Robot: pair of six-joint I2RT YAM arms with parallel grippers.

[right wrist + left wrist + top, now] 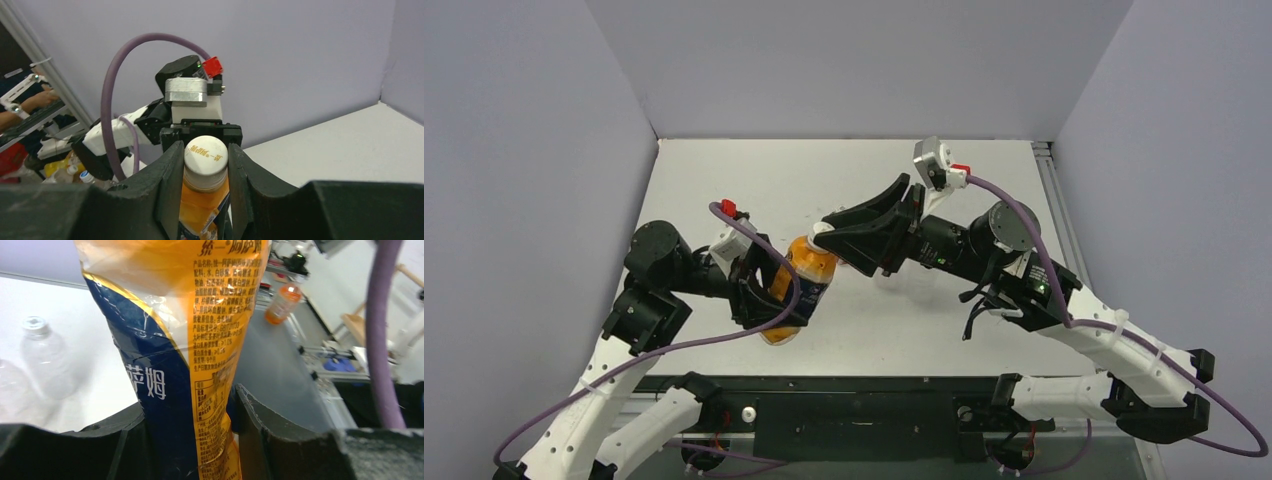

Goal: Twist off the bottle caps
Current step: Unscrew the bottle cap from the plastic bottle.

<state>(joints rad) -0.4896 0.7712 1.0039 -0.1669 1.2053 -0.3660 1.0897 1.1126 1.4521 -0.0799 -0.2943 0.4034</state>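
Observation:
An orange bottle [812,272] with a dark blue label is held tilted above the table between both arms. My left gripper [776,298] is shut on its body; in the left wrist view the label [165,390] fills the space between the fingers of the left gripper [192,407]. My right gripper [829,236] is shut on the bottle's white cap [206,155], with a finger pressed against each side of it in the right wrist view [205,150]. A clear bottle [47,365] with a white cap [34,324] stands on the table beyond.
The white table [844,180] is walled by grey panels on three sides. Another orange bottle [282,302] stands on a grey surface in the background of the left wrist view. The left arm's wrist [192,95] and purple cable show behind the cap.

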